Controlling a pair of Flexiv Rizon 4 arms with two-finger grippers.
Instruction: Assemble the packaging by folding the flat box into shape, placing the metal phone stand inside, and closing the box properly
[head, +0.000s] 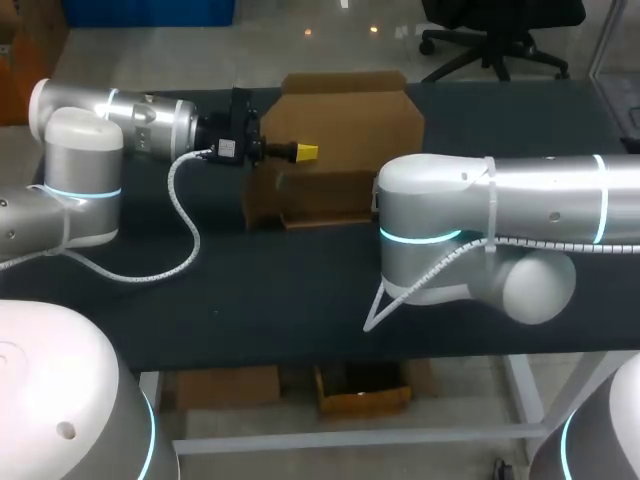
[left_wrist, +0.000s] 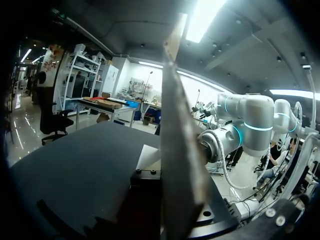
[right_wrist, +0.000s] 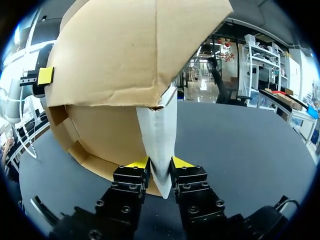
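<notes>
Working over the dark table (head: 200, 290), at its far middle: folding the cardboard box (head: 345, 125) into shape, walls half raised, tall back flap standing. Steadying its side wall with the left gripper (head: 303, 152), jaw state there not telling. Closing on a pale flap (right_wrist: 159, 135) edge-on with the right gripper (right_wrist: 159, 166), jaws not yet pressed on its faces. Next, likely needing to swing that flap inward and seat it; metal phone stand not showing.

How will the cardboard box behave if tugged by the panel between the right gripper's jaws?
The cardboard box probably flexes rather than moving rigidly: its sides bow and hinge at creases. Thin sheet, so likely light and apt to slide. The right gripper is closing on one thin panel, which could bend.
</notes>
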